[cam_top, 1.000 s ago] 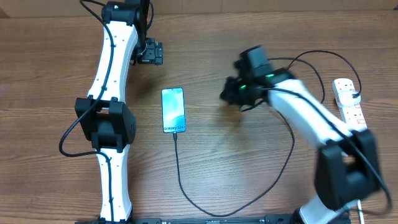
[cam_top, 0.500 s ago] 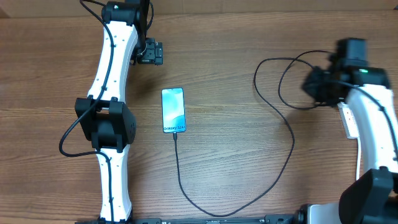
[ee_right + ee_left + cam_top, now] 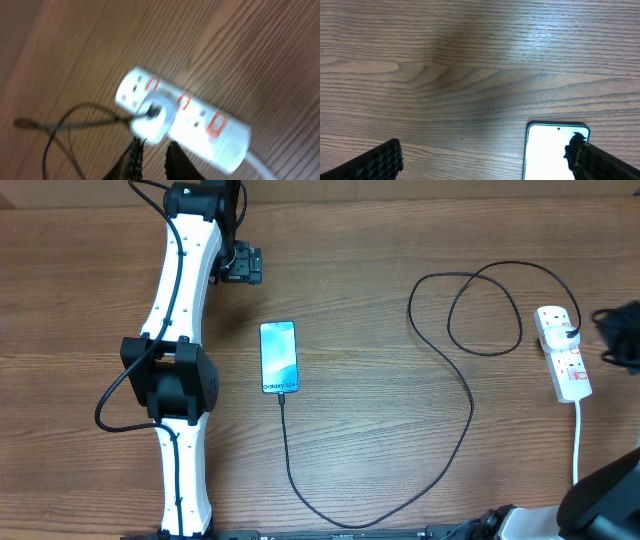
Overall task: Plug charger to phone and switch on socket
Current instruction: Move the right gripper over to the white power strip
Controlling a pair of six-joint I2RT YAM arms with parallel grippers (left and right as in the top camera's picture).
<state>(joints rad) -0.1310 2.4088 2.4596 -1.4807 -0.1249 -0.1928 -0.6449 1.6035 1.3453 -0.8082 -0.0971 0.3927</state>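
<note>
The phone is lying face up near the middle of the table, its light-blue screen glowing and the "Galaxy S24" text sitting along its near short edge. The charger is meeting that edge with its connector tip. Its thin black cable is running toward the front of the table, curving right, climbing, and coiling into a loop before reaching the plug. The plug is sitting in the middle outlet of the socket, a white strip with red switches lying near the right edge, its thick white cord trailing toward the front.

The right gripper is hanging just beside the far end of the socket, on its outer side, only partly visible at the edge of the overhead view. In the blurred right wrist view its two dark fingers are drawn close together with only a slim gap, pinching nothing. The plugged middle of the strip is lying just ahead of the tips, apart from them.

The left arm is stretching straight along the left side. The left gripper is hovering beyond the far end of the phone with its jaws spread wide and nothing between them.
</note>
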